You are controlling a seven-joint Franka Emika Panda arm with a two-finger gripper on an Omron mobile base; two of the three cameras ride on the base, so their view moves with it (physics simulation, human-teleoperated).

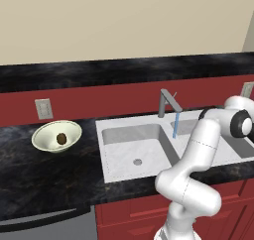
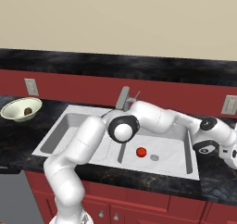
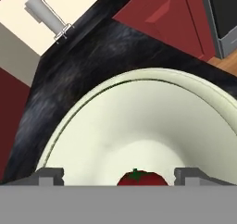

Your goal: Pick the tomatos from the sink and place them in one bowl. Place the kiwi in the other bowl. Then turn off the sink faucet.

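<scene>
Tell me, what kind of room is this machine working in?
A kitchen, it seems, though a computer-rendered one. A double-basin sink with a running faucet is set into a dark stone counter above red cabinets, and a bowl holding a kiwi sits beside it.

This is a kitchen. A white sink [image 1: 149,152] with two tubs sits in a black stone counter [image 1: 49,177]. A grey faucet [image 1: 167,103] stands at its 12 o'clock. Red cupboards [image 2: 152,209] are underneath, at 6 o'clock.
</scene>
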